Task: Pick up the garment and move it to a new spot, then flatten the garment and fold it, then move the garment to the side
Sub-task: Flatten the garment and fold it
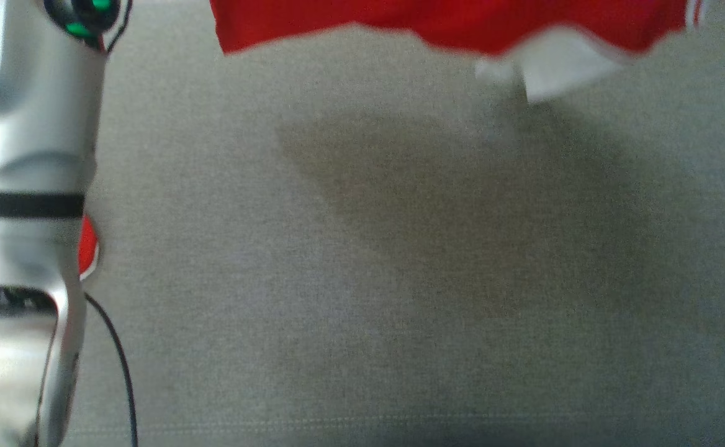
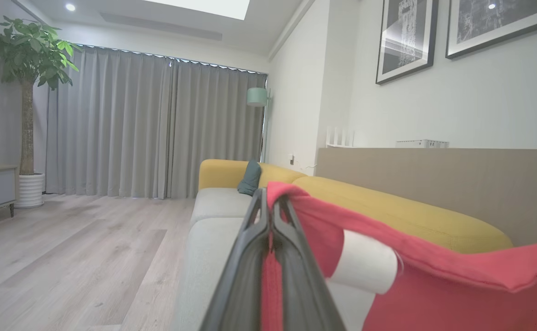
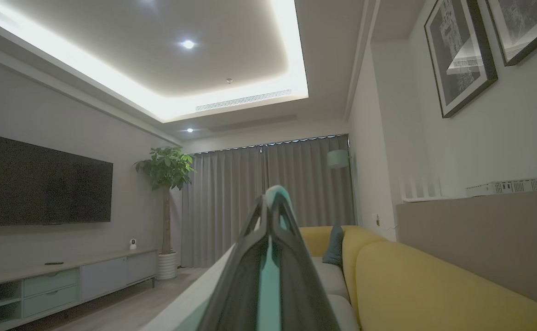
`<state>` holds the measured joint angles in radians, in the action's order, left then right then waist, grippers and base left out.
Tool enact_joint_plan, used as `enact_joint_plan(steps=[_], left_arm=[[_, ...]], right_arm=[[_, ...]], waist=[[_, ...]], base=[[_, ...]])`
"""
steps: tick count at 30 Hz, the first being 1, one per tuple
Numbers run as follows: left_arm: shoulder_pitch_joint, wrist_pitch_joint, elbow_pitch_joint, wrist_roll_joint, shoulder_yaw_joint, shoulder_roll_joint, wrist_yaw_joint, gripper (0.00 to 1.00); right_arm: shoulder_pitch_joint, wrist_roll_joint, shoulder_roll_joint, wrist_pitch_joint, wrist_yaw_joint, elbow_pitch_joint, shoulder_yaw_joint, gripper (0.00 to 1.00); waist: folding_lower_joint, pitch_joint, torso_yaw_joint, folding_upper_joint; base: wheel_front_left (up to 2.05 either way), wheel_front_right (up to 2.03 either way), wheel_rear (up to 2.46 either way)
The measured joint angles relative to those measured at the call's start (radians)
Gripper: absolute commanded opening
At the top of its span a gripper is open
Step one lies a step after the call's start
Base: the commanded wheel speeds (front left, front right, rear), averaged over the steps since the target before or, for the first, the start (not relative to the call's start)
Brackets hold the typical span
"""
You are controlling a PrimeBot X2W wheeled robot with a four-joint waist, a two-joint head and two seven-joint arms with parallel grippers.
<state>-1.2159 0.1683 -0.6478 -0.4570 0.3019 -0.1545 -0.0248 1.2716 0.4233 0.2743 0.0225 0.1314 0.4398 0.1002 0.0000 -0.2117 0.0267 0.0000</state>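
The red garment (image 1: pixel 449 25) with a white panel (image 1: pixel 561 68) hangs along the top of the head view, lifted off the grey sofa seat (image 1: pixel 400 279). In the left wrist view my left gripper (image 2: pixel 268 193) is shut on a bunched red edge of the garment (image 2: pixel 434 285), which drapes away to the right with a white band. My right gripper (image 3: pixel 272 195) is shut too, with a thin pale teal-white strip of fabric (image 3: pixel 268 285) pinched between its fingers. A pale forearm (image 1: pixel 21 186) fills the head view's left edge, with a red patch (image 1: pixel 87 248) peeking from behind it.
The sofa has a yellow backrest (image 2: pixel 388 202) and a dark cushion (image 2: pixel 250 178) at its far end. Wooden floor (image 2: pixel 66 257) lies to the left of the sofa. A black cable (image 1: pixel 120 366) trails beside the forearm. A TV cabinet (image 3: pixel 66 285) and a potted plant (image 3: pixel 165 170) stand beyond.
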Motion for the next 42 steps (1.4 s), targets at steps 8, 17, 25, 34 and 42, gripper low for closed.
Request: enact_joint_plan(steps=[8,17,25,34,42], left_arm=[[-0.068,0.064,-0.304,-0.024,-0.038,0.034,-0.016,0.00],[-0.012,0.081,-0.521,-0.049,-0.058,0.077,-0.056,0.00],[0.073,0.081,-0.504,-0.050,-0.066,0.093,-0.082,0.00],[0.419,0.081,-0.245,-0.015,-0.148,0.099,-0.081,0.00],[0.778,0.081,-0.008,0.030,-0.148,0.094,-0.065,0.00]], right_arm=[[0.089,0.063,-0.056,-0.090,0.000,0.330,0.127,0.00],[0.015,0.181,-0.109,-0.163,0.000,0.548,0.246,0.00],[-0.149,0.314,-0.094,-0.252,0.000,0.493,0.341,0.00],[-0.589,0.360,-0.016,-0.272,0.000,0.176,0.296,0.00],[-1.087,0.263,-0.017,-0.187,0.000,-0.186,0.061,0.00]], waist=[[0.0001,-0.084,-0.023,0.0000],[0.0002,-0.212,-0.041,0.0000],[0.0001,-0.239,-0.041,0.0000],[-0.0001,-0.136,-0.038,0.0000],[-0.0001,-0.008,-0.022,0.0000]], base=[[0.00,0.00,0.00],[0.00,0.00,0.00],[0.00,0.00,0.00],[0.00,0.00,0.00],[0.00,0.00,0.00]])
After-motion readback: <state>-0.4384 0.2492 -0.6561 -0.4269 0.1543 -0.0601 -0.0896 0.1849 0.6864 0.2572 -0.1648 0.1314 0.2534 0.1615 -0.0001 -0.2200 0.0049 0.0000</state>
